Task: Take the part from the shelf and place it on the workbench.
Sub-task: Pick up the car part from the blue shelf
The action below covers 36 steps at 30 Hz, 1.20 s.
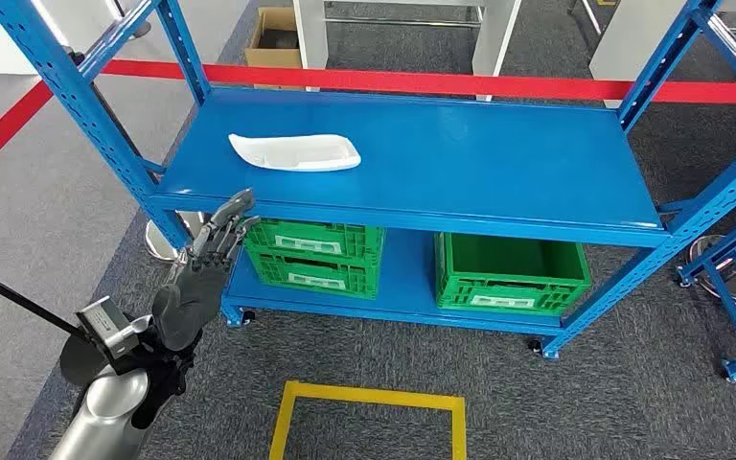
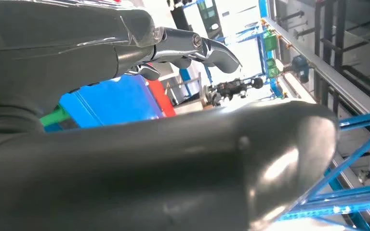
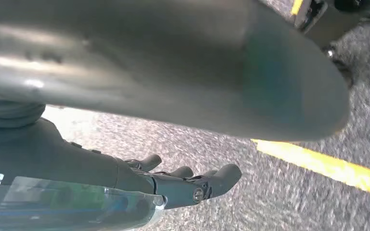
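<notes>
Barely begun: white part (image 1: 294,151) untouched on the left half of the blue shelf (image 1: 498,163), left hand (image 1: 199,278) raised below the front edge, fingers apart and holding nothing, right hand (image 3: 173,185) hanging empty over the floor, grasp and placement both left.

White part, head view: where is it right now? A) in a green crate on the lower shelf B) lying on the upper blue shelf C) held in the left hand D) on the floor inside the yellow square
B: the white part lies flat on the upper blue shelf, while the left hand is below the shelf edge, holding nothing.
</notes>
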Each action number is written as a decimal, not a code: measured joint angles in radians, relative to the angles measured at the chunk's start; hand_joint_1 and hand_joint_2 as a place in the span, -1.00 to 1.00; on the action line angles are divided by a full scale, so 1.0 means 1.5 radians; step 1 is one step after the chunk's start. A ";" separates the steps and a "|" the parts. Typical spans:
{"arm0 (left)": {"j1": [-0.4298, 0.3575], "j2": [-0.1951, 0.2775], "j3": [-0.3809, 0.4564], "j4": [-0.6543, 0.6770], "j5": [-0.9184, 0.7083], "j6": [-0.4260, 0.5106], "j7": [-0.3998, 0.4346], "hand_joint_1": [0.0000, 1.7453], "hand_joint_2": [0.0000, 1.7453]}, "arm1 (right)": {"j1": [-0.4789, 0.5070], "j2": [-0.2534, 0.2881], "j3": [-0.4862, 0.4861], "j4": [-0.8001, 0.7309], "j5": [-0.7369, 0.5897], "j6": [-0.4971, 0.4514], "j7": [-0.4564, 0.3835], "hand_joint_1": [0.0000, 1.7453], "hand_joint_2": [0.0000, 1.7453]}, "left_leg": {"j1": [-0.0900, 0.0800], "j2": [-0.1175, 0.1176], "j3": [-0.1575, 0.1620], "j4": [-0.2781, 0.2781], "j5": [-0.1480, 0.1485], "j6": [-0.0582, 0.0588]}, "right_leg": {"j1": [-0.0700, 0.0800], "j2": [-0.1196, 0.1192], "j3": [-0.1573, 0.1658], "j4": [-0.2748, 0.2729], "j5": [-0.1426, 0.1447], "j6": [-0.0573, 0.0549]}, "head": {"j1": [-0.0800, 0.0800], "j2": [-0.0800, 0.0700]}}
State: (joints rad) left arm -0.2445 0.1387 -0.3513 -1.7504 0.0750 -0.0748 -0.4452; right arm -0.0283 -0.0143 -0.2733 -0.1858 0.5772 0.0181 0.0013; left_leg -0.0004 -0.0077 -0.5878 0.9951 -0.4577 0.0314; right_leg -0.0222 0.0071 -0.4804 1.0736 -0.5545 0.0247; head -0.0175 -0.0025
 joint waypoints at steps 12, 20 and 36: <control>-0.032 -0.009 -0.025 0.044 -0.011 -0.021 0.005 -1.00 -1.00 | 0.007 0.009 -0.012 0.003 -0.021 0.002 0.002 -1.00 -1.00 | -0.002 -0.003 0.090 -0.001 -0.084 -0.010 | 0.005 -0.004 -0.118 -0.017 0.087 -0.007 | 0.004 0.000; -0.090 -0.011 -0.038 0.054 -0.001 -0.031 0.048 -1.00 -1.00 | -0.001 0.035 -0.018 0.003 -0.016 0.004 -0.028 -1.00 -1.00 | 0.003 0.001 -0.040 0.184 -0.117 -0.035 | 0.002 0.001 -0.067 -0.024 0.047 -0.029 | -0.002 0.000; -0.148 -0.002 -0.077 0.102 0.055 0.000 0.032 -1.00 -1.00 | -0.008 0.038 -0.043 0.003 -0.027 -0.004 -0.031 -1.00 -1.00 | 0.000 0.001 -0.007 0.004 0.001 0.007 | 0.004 0.002 -0.122 0.155 -0.065 0.003 | -0.001 0.000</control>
State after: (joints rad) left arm -0.4662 0.1364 -0.4666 -1.5970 0.1574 -0.0749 -0.3967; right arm -0.0404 0.0431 -0.3378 -0.1810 0.5366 0.0122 -0.0457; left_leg -0.0006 -0.0067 -0.5989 1.0006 -0.4562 0.0415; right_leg -0.0154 0.0102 -0.6641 1.3054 -0.6524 0.0294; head -0.0185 -0.0023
